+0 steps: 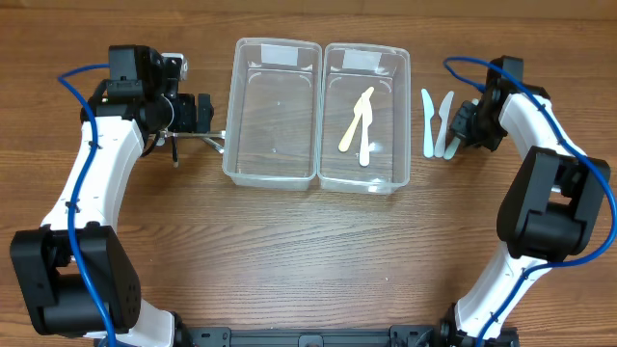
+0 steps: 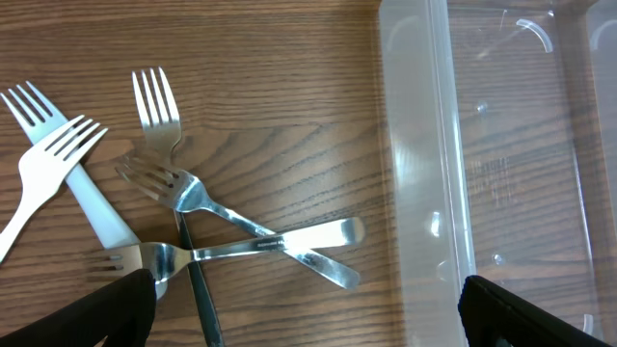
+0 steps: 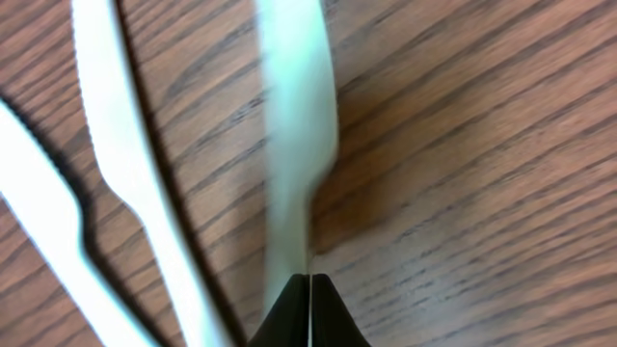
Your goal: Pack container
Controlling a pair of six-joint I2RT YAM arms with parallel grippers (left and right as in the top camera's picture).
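Right wrist view: the right gripper [image 3: 310,297] has its dark fingertips pressed together on the thin end of a white plastic knife [image 3: 297,125], which runs away from them over the wood grain and looks blurred. Just beside it on the left lie two more white knives [image 3: 120,145], close together; whether they touch cannot be told. From overhead this gripper sits just to the right of the right container [image 1: 406,116], with the knives between the two.

The left gripper [image 2: 308,318] is spread wide, one finger at each lower corner of its wrist view, and holds nothing. Under it lies a heap of forks: three metal forks [image 2: 178,188] with crossed handles, and to their left two white plastic forks [image 2: 48,159], also crossing. The left container [image 2: 424,173] is near the metal handles but apart from them.

Overhead, the two clear containers stand side by side at the middle of the table [image 1: 289,260], long walls touching. Two pale wooden utensils [image 1: 352,127] lie crossed in the right container.
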